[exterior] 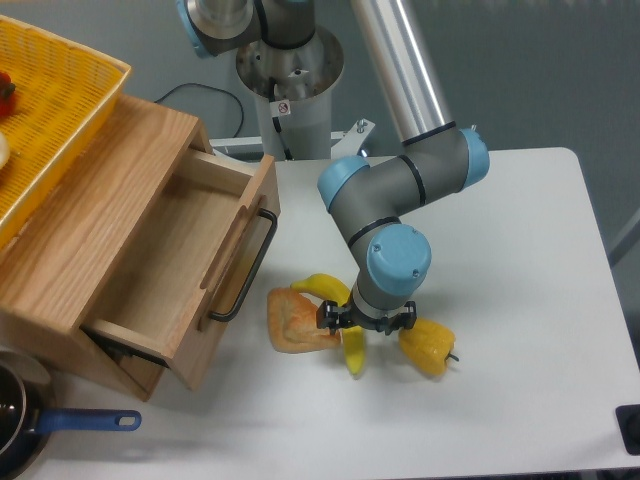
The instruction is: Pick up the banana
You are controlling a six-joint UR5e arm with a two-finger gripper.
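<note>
**Gripper low over the banana at centre frame**

The gripper [364, 322] hovers low above the table [520, 300], right over the middle of the banana [353, 357]. The banana lies on the white top just below the frame's centre, 1 tip poking out to the upper left of the wrist, the other pointing down toward the lower edge. The fingers straddle it, and the jaws stand wide apart.

A bread wedge [297, 321] lies just left of the banana, touching or nearly so. A yellow pepper [428, 346] sits just right of it. At the left, a wooden drawer [175, 265] stands pulled out. A yellow basket [50, 110] rests in the upper left corner, and a blue-handled pan [30, 425] shows at the lower left.
</note>
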